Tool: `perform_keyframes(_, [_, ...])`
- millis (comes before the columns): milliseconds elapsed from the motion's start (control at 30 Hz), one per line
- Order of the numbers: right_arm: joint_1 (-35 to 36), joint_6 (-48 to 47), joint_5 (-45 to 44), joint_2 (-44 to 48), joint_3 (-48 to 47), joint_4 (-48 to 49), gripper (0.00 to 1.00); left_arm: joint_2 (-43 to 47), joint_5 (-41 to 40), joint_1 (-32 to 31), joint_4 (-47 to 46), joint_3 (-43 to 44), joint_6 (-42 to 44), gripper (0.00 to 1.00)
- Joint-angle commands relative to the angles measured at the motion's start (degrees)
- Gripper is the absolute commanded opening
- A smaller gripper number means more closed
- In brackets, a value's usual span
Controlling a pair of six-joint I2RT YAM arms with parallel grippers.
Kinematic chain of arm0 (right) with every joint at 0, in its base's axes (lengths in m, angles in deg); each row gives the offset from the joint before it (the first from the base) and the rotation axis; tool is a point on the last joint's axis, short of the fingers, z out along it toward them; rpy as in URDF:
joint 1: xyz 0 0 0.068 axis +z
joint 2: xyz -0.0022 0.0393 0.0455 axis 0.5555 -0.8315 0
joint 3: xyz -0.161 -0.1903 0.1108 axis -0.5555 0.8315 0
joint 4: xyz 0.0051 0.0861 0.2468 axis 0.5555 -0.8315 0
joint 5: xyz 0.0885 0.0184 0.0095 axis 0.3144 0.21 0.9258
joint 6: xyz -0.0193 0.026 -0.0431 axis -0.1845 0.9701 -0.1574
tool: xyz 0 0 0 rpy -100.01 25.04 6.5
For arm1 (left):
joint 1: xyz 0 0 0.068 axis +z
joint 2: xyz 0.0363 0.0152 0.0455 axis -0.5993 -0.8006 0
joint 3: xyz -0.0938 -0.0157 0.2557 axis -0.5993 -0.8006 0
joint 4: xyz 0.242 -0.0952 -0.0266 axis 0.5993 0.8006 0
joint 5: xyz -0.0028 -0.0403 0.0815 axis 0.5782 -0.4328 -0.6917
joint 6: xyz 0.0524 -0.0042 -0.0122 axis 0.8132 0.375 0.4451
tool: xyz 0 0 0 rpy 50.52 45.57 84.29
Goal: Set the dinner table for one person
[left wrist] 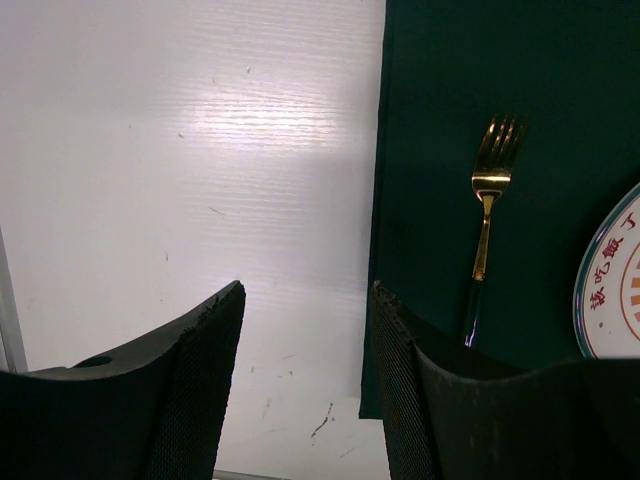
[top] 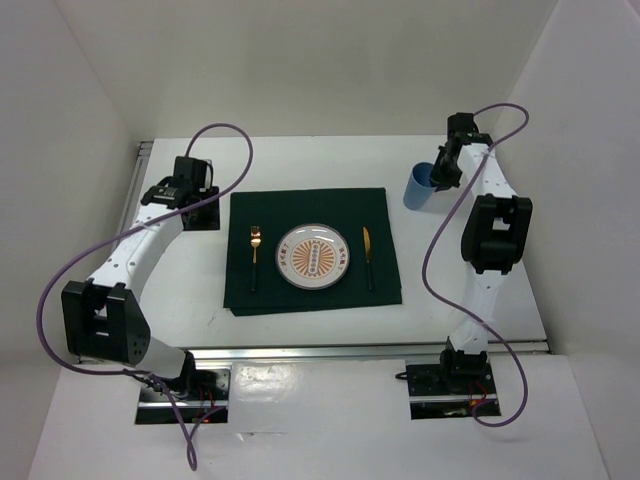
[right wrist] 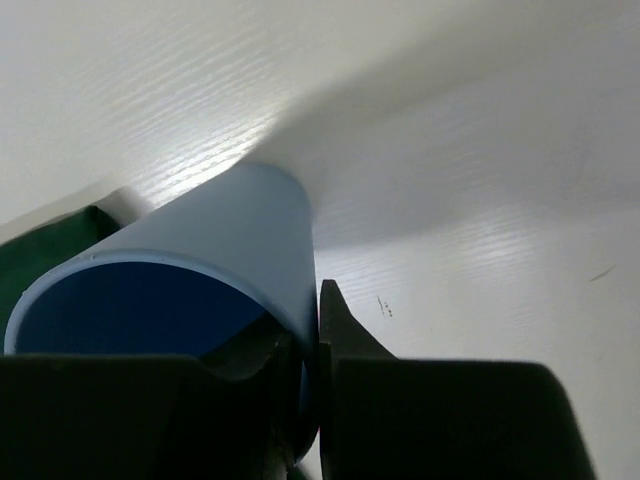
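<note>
Item 1, nearest: my two bases, bolted at the near edge of the dinner table [top: 300,340], the broad white top on which everything else sits.

Item 2: my left arm, folded back at the elbow and then reaching forward along the left side. My left gripper [left wrist: 305,300] hangs over bare table just left of the green cloth [top: 300,200]. Its fingers are apart and hold nothing.

Item 3: the green cloth, mid-table. On it, left to right: gold fork [left wrist: 487,195], plate [top: 313,256], gold knife [top: 367,255]. Fork and knife each lie just beside the plate, apart from it.

Item 4, farthest: my right arm, stretched up the right side with the wrist bent down and leftward. My right gripper [right wrist: 300,330] is pinched on the wall of the blue cup [right wrist: 230,230], one finger inside the rim and one outside. The cup is off the cloth, near its far right corner, and leans. I cannot tell whether its base touches the table.
</note>
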Motion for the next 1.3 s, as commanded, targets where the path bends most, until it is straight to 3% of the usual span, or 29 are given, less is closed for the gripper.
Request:
perform_keyframes(0, [-0.32, -0.40, -1.60, 2.85, -3.86, 1.05, 0.00, 2.57, 1.96, 0.85, -1.03, -0.54, -0.08, 0.60])
perform_keyframes(67, [-0.32, -0.40, -2.47, 4.42, -4.74, 0.53, 0.00, 2.58, 2.49, 0.85, -1.03, -0.54, -0.08, 0.60])
perform_keyframes(200, [7.21, -4.61, -6.44, 9.61, -6.67, -1.57, 0.00, 2.58, 2.49, 1.38, -1.03, -0.54, -0.08, 0.60])
perform_keyframes(433, [19.35, -4.98, -6.08, 9.44, -7.21, -8.26, 0.00, 2.05, 3.54, 1.99, -0.51, -0.54, -0.08, 0.60])
perform_keyframes(533, [22.17, -3.40, -7.40, 8.13, -5.55, -6.96, 0.00, 2.05, 3.54, 1.99, -0.50, -0.54, -0.08, 0.60])
perform_keyframes(867, [24.55, -1.63, -8.81, 3.47, -6.25, -8.88, 0.00, 3.19, 3.02, 1.99, -0.50, -0.54, -0.08, 0.60])
perform_keyframes(1000, [24.55, -1.63, -6.35, 4.61, -0.97, -3.70, 0.00, 3.71, 3.02, 1.99, -0.50, -0.54, -0.08, 0.60])
perform_keyframes(1233, [24.55, -1.10, -5.73, 1.18, -1.67, -3.17, 0.00, 4.24, 3.54, 1.99, -0.50, -1.58, 0.44, 0.60])
perform_keyframes(1267, [24.55, -1.10, -5.73, 1.18, -1.67, -3.17, 0.09, 4.25, 3.54, 1.99, -0.50, -1.59, 0.44, 0.60])
